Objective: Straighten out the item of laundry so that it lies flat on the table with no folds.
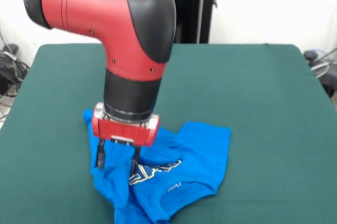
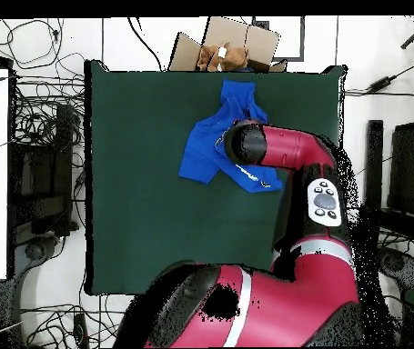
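— Hand [image 1: 117,160] first: what's it doing?

— Fingers almost fully open, pointing straight down over the shirt [image 1: 195,155], tips at or just above the cloth. From the front nothing looks pinched between them, so I'd say it holds nothing.

— And the shirt?

— Bunched on the bench [image 1: 263,87], near the edge away from the robot's base. Folds run across it, the lettering is creased, one part trails toward that edge.

— So, progress?

— Little, I judge. Flattening is all left.

— Arm?

— Wrist vertical, elbow bent above the shirt.
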Robot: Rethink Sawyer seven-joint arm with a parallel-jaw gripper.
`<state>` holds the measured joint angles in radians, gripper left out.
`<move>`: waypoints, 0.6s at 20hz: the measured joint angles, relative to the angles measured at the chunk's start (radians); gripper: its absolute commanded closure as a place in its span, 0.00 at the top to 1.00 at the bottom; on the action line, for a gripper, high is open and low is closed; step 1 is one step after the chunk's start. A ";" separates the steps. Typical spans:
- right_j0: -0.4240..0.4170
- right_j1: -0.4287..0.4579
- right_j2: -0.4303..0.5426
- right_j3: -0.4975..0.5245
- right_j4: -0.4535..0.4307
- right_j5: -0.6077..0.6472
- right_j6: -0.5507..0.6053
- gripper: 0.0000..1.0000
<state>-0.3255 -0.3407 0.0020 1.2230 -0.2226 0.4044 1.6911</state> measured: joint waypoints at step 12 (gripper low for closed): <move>-0.009 -0.029 0.000 0.059 0.000 0.000 0.000 1.00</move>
<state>-0.3340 -0.3700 0.0019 1.2819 -0.2226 0.4042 1.6911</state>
